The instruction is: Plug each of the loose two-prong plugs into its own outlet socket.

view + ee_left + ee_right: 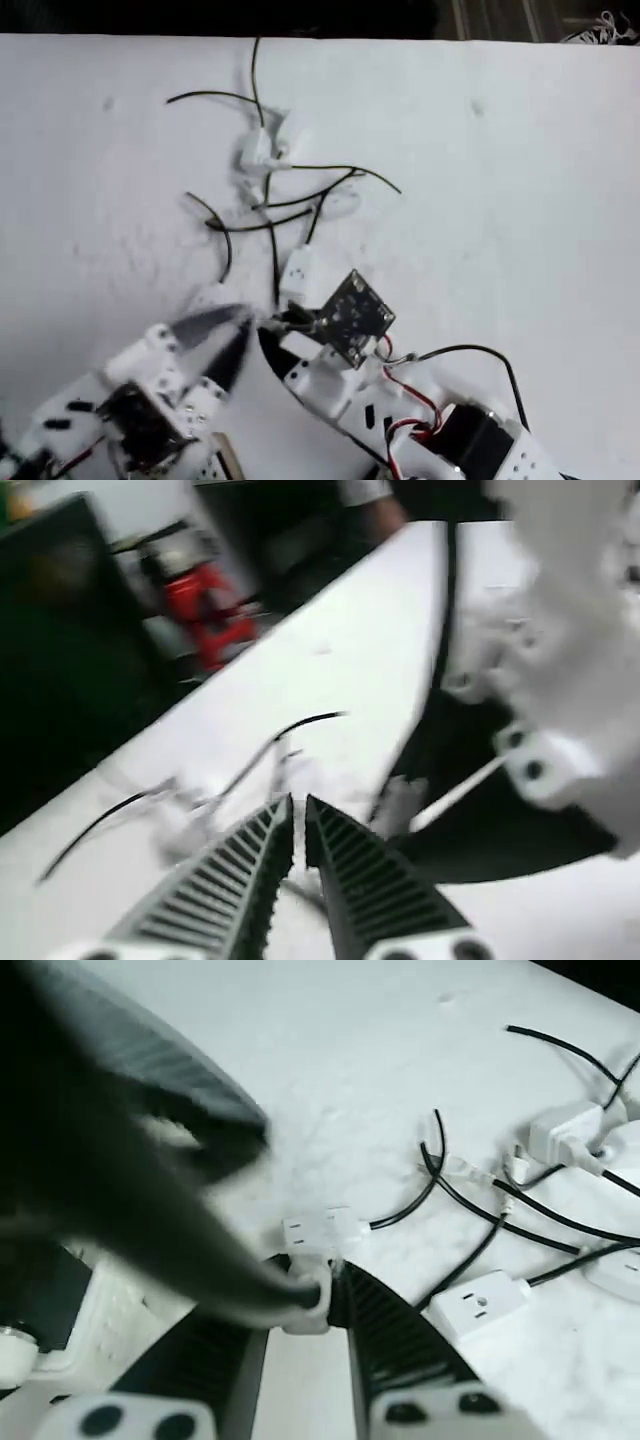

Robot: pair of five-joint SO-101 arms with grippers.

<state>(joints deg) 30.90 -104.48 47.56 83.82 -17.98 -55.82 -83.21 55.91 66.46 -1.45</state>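
Remote session, plug task: my left tool [298,805] hangs low over the white table [500,150]. Its ribbed jaws are all but closed, with only a thin gap and nothing between them. From the high view it sits at the table's near edge, tips aimed at the tangle of black cords [270,225] in the middle.

The right tool [282,330] is just beside it, the two almost tip to tip. I cannot tell whether it grips anything, though a small white piece [308,1300] sits right at its tip. Just past that piece a white connector [320,1230] lies flat on the table, its cord trailing away.

A loose socket [480,1305], two slots facing up, lies near the right tool on a cord of its own. Farther out in the tangle, a white block [565,1135] has a second white part against it; I cannot tell whether they are mated. A pale oval piece [340,200] rests among the cords between that block and the socket.

In the left wrist view the right arm's white body [560,660] stands close alongside. A blurred red object [205,600] shows beyond the table's edge.
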